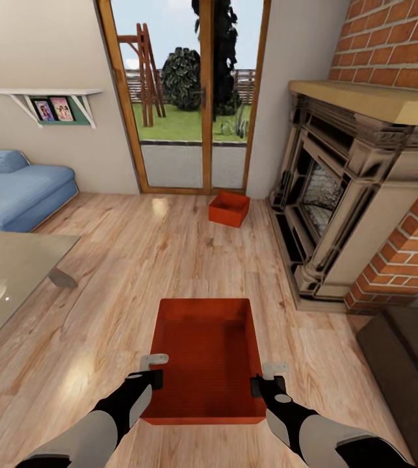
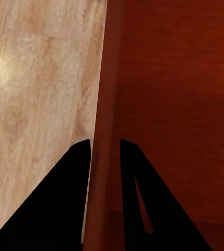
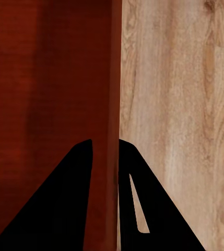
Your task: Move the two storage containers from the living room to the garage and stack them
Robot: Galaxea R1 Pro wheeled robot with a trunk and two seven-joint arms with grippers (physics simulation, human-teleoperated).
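Note:
One orange-red storage container (image 1: 205, 357) lies just in front of me over the light wood floor of the living room. My left gripper (image 1: 155, 372) is shut on its left wall and my right gripper (image 1: 265, 380) on its right wall. In the left wrist view the gripper (image 2: 105, 149) has the thin wall of the container (image 2: 174, 104) between its two black fingers. The right wrist view shows the right gripper (image 3: 105, 149) pinching the container (image 3: 44, 94) the same way. I cannot tell whether it is off the floor. The second storage container (image 1: 229, 208) stands on the floor by the glass doors.
A brick and dark stone fireplace (image 1: 339, 195) fills the right side, with a dark step (image 1: 404, 351) near my right arm. At the left are a blue sofa (image 1: 13, 192) and a glass-topped table (image 1: 10, 279). Wood-framed glass doors (image 1: 192, 97) stand straight ahead.

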